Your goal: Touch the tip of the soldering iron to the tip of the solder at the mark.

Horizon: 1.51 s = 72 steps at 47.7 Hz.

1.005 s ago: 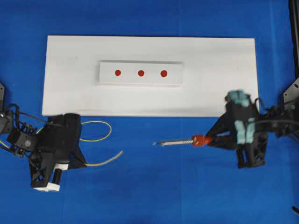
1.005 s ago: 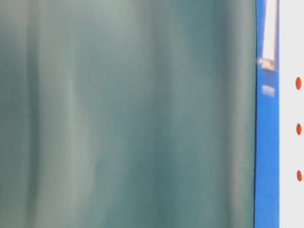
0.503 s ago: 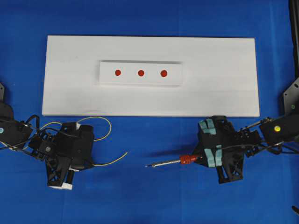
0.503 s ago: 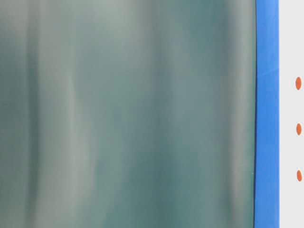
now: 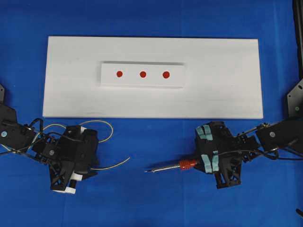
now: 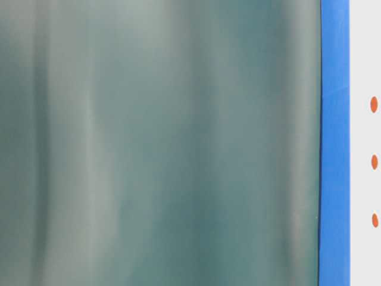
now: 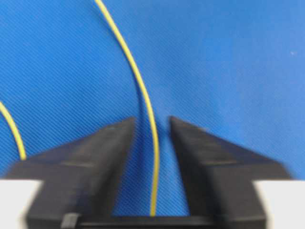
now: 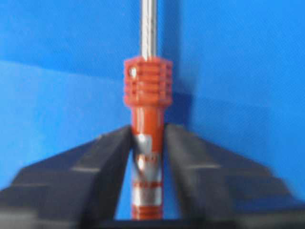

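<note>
1. The left gripper [image 7: 151, 125] has its jaws parted, with a clear gap on each side of the solder [image 7: 143, 95], so nothing grips the wire. The right gripper [image 8: 147, 131] has its fingers just beside the handle of the soldering iron [image 8: 147, 143], with a thin gap on the left; I cannot tell if it pinches.
2. In the overhead view the solder [image 5: 113, 165] curls at the left gripper [image 5: 90, 161], toward eight o'clock of the white board [image 5: 227, 90]. The soldering iron [image 5: 170, 167] lies toward five o'clock, tip pointing to nine o'clock, at the right gripper [image 5: 201, 163].
3. Both tips are well apart from the red marks [image 5: 142, 74] on the raised strip.
4. Risks: the springy wire may slip or swing off target if clamped loosely; the smooth round handle may roll or tilt in the fingers.
5. The solder is thin, yellow and curly. The iron has a ribbed red collar and a slim metal shaft. The cloth [image 5: 151, 203] is blue and finely woven.
</note>
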Available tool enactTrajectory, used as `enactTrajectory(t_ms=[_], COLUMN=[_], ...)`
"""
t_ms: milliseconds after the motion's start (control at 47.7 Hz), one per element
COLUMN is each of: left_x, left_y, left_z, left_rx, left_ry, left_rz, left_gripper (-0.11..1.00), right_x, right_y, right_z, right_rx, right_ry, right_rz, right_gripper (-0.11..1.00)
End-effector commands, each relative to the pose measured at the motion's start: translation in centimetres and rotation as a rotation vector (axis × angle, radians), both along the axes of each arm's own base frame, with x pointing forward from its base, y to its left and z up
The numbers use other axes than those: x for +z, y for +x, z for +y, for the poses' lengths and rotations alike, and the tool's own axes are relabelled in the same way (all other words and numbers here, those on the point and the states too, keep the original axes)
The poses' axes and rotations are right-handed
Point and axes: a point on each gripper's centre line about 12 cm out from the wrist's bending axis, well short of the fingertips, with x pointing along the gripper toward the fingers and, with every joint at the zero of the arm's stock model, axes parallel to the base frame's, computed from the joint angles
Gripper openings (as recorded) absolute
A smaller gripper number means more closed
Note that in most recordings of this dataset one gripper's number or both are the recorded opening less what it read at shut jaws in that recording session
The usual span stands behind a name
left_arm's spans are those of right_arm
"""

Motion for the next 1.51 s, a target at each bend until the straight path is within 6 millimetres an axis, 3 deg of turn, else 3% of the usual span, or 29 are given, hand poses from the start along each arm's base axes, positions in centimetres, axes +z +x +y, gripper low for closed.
enactTrajectory(t_ms=[0, 84, 168, 230, 335, 503, 712, 1026, 1173, 1487], left_x=[0.8, 1.2, 2.0, 3.1, 5.5, 9.2, 12.4, 15.3, 16.2, 16.9], left_y=[0.6, 0.6, 0.5, 0.4, -0.2, -1.5, -2.3, -2.8, -3.6, -6.2], left_z=[-0.2, -0.2, -0.3, -0.2, 0.1, 0.7, 2.4, 6.4, 8.0, 11.5], left_rx=[-0.001, 0.001, -0.002, -0.004, -0.006, -0.021, -0.011, 0.053, 0.068, 0.164], left_ry=[-0.012, -0.017, -0.019, -0.017, -0.017, -0.007, 0.002, 0.06, 0.104, 0.156], left_rz=[-0.028, -0.035, -0.043, -0.05, -0.055, -0.08, -0.163, -0.29, -0.346, -0.424], left_gripper=[0.41, 0.55, 0.61, 0.62, 0.62, 0.62, 0.62, 0.62, 0.62, 0.62], right_x=[0.9, 1.2, 2.1, 3.3, 5.9, 10.2, 14.1, 17.0, 18.3, 18.3], right_y=[0.7, 0.8, 0.9, 0.8, 0.6, 0.1, -0.8, -3.3, -5.0, -8.2], right_z=[0.3, 0.4, 0.3, 0.3, 0.0, -1.0, -4.0, -9.1, -10.6, -12.9], right_rx=[0.001, 0.0, -0.002, -0.002, -0.006, -0.015, -0.046, -0.162, -0.203, -0.261], right_ry=[0.015, 0.016, 0.018, 0.016, 0.011, -0.005, -0.08, -0.157, -0.178, -0.25], right_rz=[-0.035, -0.04, -0.049, -0.056, -0.067, -0.108, -0.194, -0.307, -0.373, -0.438], right_gripper=[0.32, 0.58, 0.83, 0.93, 0.86, 0.87, 0.87, 0.86, 0.86, 0.86])
